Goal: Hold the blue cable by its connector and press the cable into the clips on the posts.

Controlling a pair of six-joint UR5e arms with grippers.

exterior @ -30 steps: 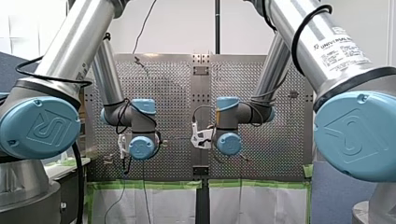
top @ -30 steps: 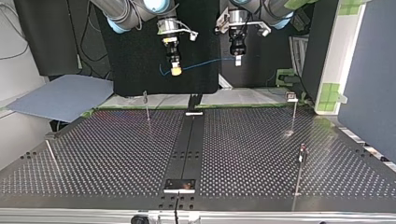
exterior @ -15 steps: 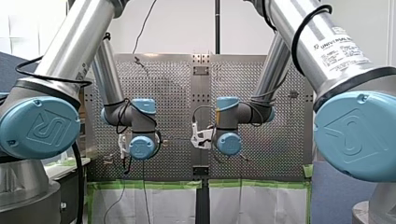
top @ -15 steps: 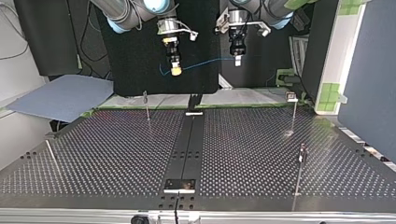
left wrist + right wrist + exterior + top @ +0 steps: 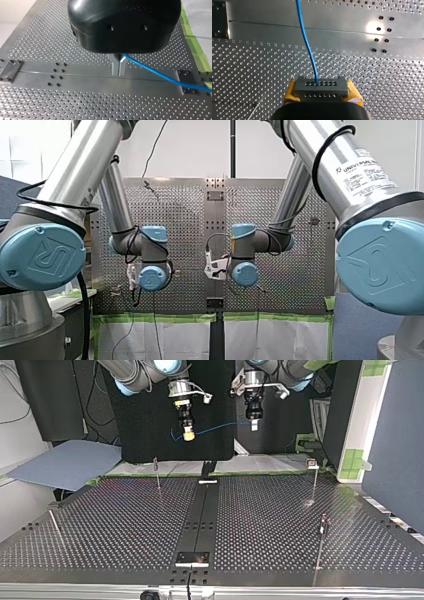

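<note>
The blue cable (image 5: pixel 220 427) hangs high above the table, stretched between my two grippers. In the top view my right gripper (image 5: pixel 188 436), with yellow pads, is at the left and my left gripper (image 5: pixel 254 425) at the right. In the right wrist view my right gripper (image 5: pixel 322 88) is shut on a grey holed connector (image 5: pixel 321 83), and the cable (image 5: pixel 308 47) runs away from it. In the left wrist view my left gripper (image 5: pixel 118 67) has its metal fingers shut on the cable (image 5: pixel 160 75). Thin posts with clips (image 5: pixel 157 466) (image 5: pixel 313 464) (image 5: pixel 324 521) stand on the table below.
The perforated table (image 5: pixel 115 525) has a dark centre rail (image 5: pixel 202 515) with a small plate at its near end (image 5: pixel 192 558). A bare thin rod (image 5: pixel 55 525) stands at the top view's left. A blue-grey sheet (image 5: pixel 65 465) lies beyond the table's far left corner.
</note>
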